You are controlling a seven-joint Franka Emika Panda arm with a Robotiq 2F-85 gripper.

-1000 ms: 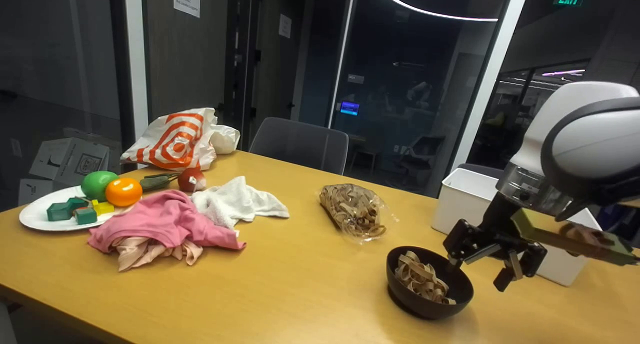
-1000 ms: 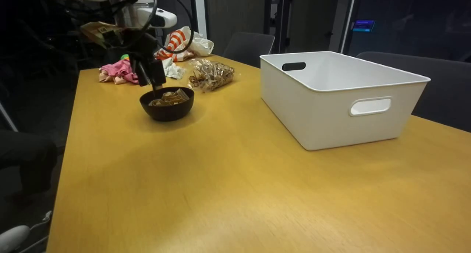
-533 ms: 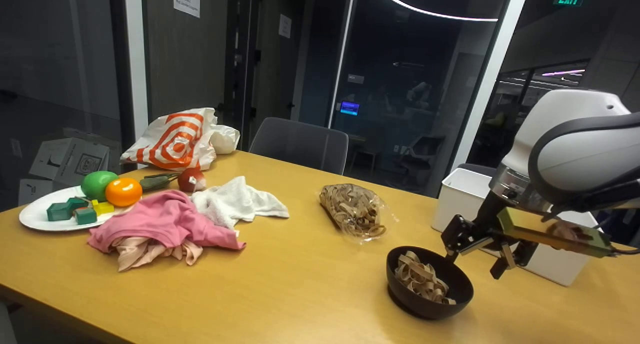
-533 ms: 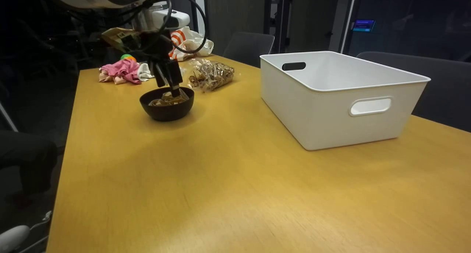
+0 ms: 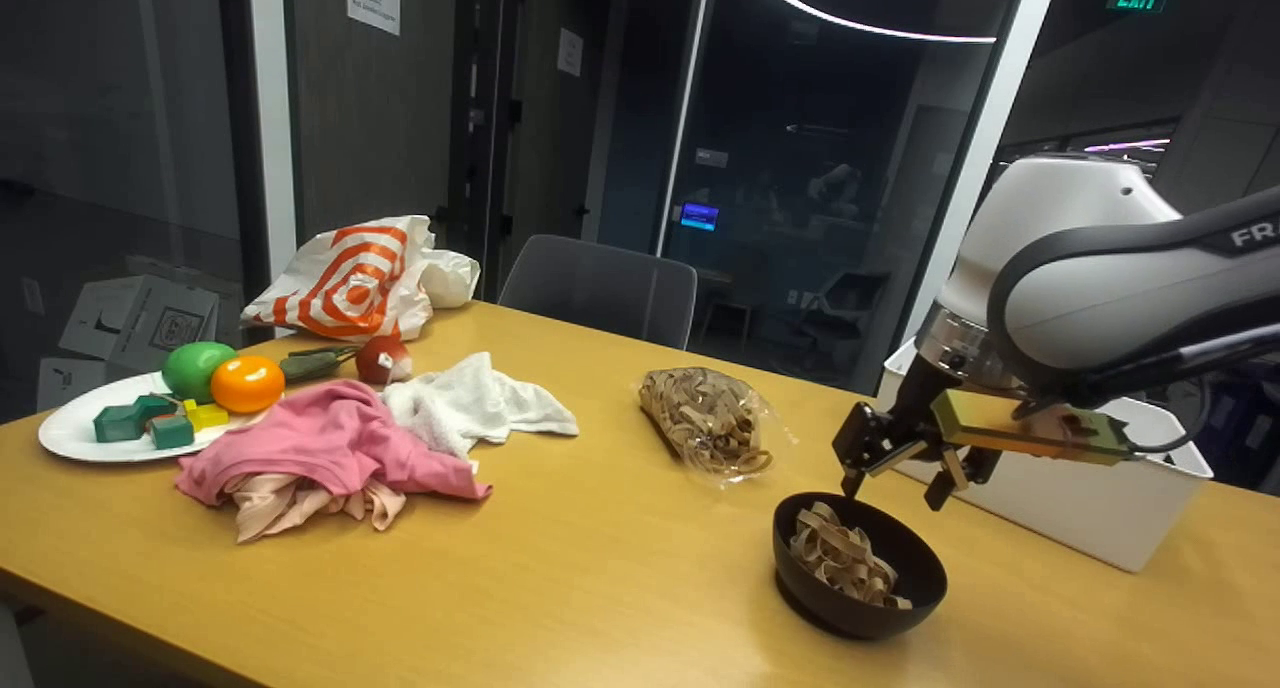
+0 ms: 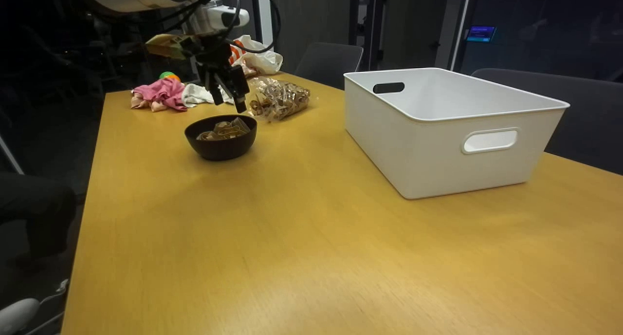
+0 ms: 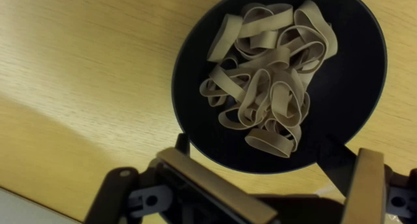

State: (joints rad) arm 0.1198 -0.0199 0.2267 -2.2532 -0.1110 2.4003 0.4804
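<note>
I see the claw (image 5: 894,490) spread apart with nothing in its grasp, hanging just over the edge of a black bowl (image 5: 832,611), low right in an exterior view. Inside the bowl, right of centre and high in the wrist view, sits a tangle of wide tan rubber bands (image 7: 280,98). They ought to be light, soft and grippy, hard to damage but quick to snag their neighbours; I'd pinch a loose loop standing up from the heap. The bowl looks stiff and smooth, best taken by its wall.

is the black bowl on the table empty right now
No, the wrist view shows tan looped bands heaped inside the black bowl.
</note>
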